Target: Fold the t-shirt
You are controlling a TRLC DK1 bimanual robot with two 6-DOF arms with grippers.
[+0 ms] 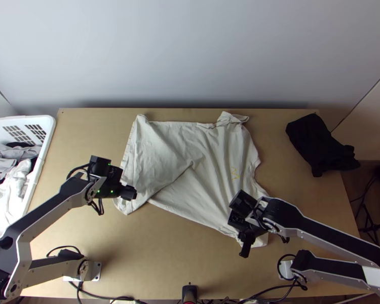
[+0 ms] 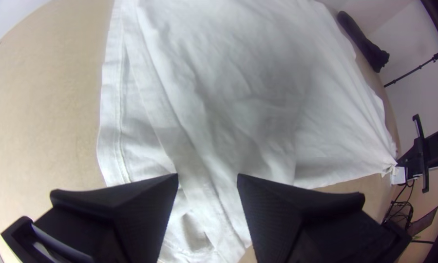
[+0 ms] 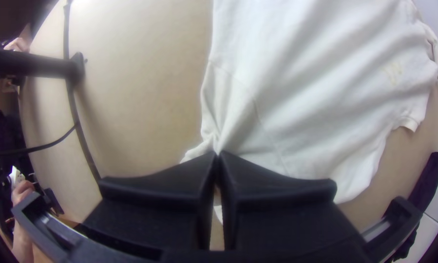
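Observation:
The off-white t-shirt (image 1: 190, 162) lies spread but skewed across the table, its left part folded over and wrinkled. Over the shirt's lower left corner is my left gripper (image 1: 129, 192). In the left wrist view the left gripper (image 2: 207, 180) is open, with the shirt (image 2: 257, 97) beneath and between its fingers. My right gripper (image 1: 244, 244) is at the shirt's near right corner. In the right wrist view the right gripper (image 3: 217, 155) is shut on a pinch of the shirt (image 3: 296, 97), near a sleeve seam, with creases running out from its fingertips.
A white basket (image 1: 47, 137) with clothes stands at the table's left edge. A black cloth (image 1: 319, 144) lies at the back right. Bare table (image 1: 180, 253) runs along the near side. A person's hand (image 3: 21, 190) shows past the table's edge.

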